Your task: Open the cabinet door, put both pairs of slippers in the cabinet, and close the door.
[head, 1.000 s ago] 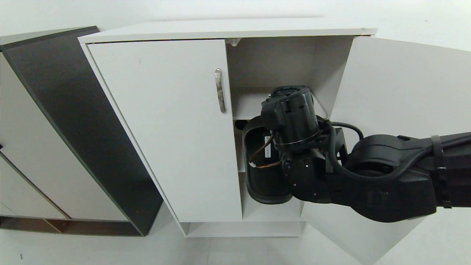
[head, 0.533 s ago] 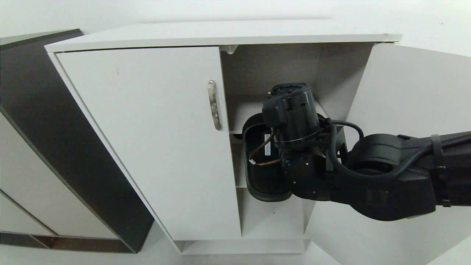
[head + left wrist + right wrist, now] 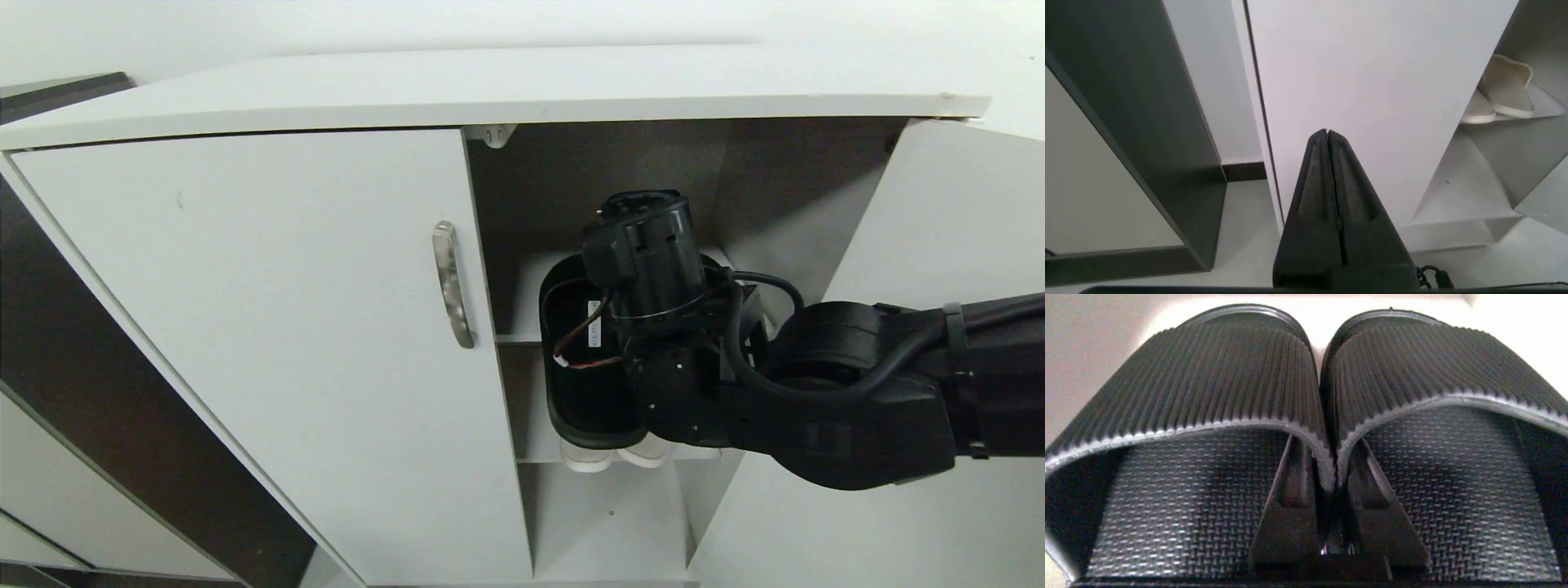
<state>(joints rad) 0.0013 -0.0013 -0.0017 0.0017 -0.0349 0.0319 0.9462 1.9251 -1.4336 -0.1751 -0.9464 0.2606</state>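
Note:
The white cabinet [image 3: 490,90] has its left door [image 3: 269,343] closed and its right door [image 3: 939,269] swung open. In the open right half hangs a pair of black slippers [image 3: 584,367], in front of the shelves. My right gripper [image 3: 1327,461] is shut on them, pinching the two ribbed straps [image 3: 1249,384] together. A pair of white slippers [image 3: 612,457] lies on a lower shelf just beneath; it also lies there [image 3: 1507,86] in the left wrist view. My left gripper [image 3: 1327,139] is shut on nothing, low in front of the closed left door [image 3: 1372,82].
A metal handle [image 3: 453,286] runs down the left door's edge. A dark-sided cabinet [image 3: 73,343] stands close on the left. The bottom compartment [image 3: 608,514] lies under the white slippers. The open right door limits room on the right.
The head view has drawn closer to the cabinet. My right gripper with the black slippers sits deeper in the opening, and the white slippers have come into sight beneath.

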